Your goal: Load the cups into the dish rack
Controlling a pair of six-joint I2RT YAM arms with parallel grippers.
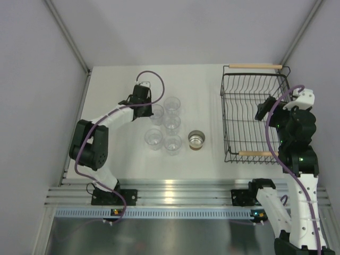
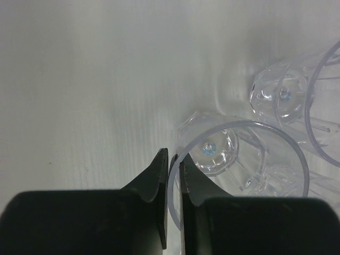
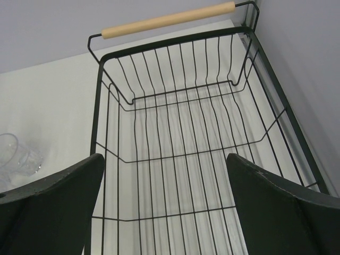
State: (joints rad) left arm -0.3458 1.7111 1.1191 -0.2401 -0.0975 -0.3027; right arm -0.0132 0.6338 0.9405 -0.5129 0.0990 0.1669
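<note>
Five clear cups stand grouped mid-table, with the tan cup (image 1: 196,140), silver inside, to their right. My left gripper (image 1: 150,108) is shut on the rim of the far-left clear cup (image 1: 156,113). In the left wrist view the gripper (image 2: 173,159) pinches that cup (image 2: 215,149), one finger inside the rim and one outside, and the cup's base rests on the table. The black wire dish rack (image 1: 229,114) stands at the right and holds nothing. My right gripper (image 1: 263,112) is open and empty, hovering over the rack's inside (image 3: 175,133); it shows wide open in the right wrist view (image 3: 164,207).
Other clear cups (image 2: 284,95) stand close to the right of the held one. The rack's wooden handles (image 1: 255,66) are at its far and near ends. Grey walls border the table on the left, back and right. Five clear cups show left of the rack.
</note>
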